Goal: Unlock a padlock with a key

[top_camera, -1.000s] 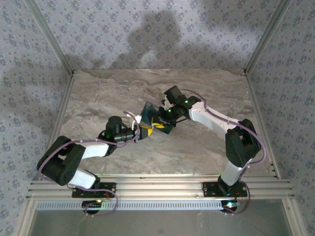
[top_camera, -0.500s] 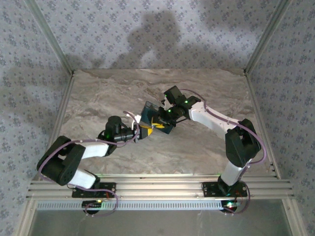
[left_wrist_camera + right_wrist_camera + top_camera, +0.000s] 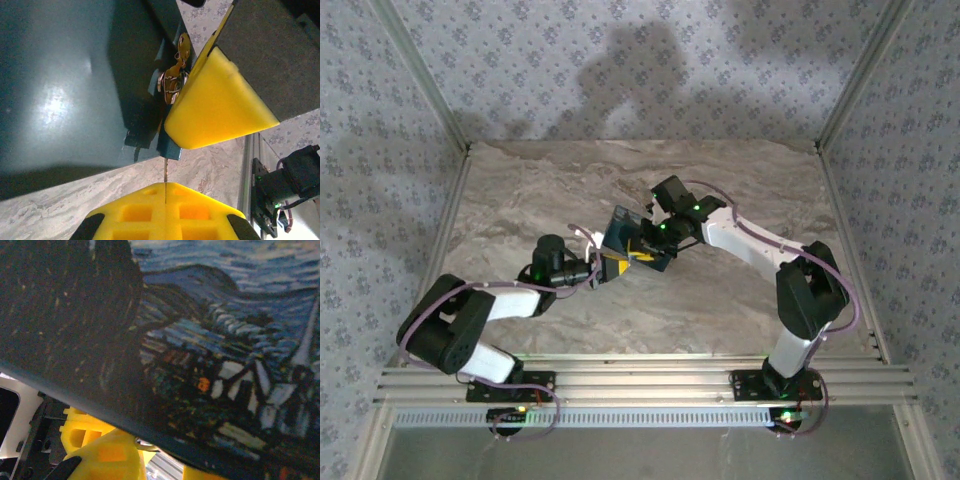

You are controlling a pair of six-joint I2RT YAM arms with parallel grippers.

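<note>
So both arms meet mid-way across the grey marbled tabletop (image 3: pixel 740 300). The dark teal box (image 3: pixel 619 229) with a swirly night-sky painting on its face (image 3: pixel 210 340) is tipped up off the table there. The small brass padlock (image 3: pixel 169 84) hangs at the box's front edge, with what looks like a brass key (image 3: pixel 183 47) dangling just above it, touching.

The left gripper (image 3: pixel 603 268) has its yellow fingers (image 3: pixel 165 210) pressed right together, and a thin metal strip (image 3: pixel 165 170) sticks out of the seam edge-on, reaching the box's lower corner. Can't tell if it's a key.

The right gripper (image 3: pixel 642 243) looks to be pinching the box's edge, with one yellow finger (image 3: pixel 215 100) just beside the padlock.
</note>
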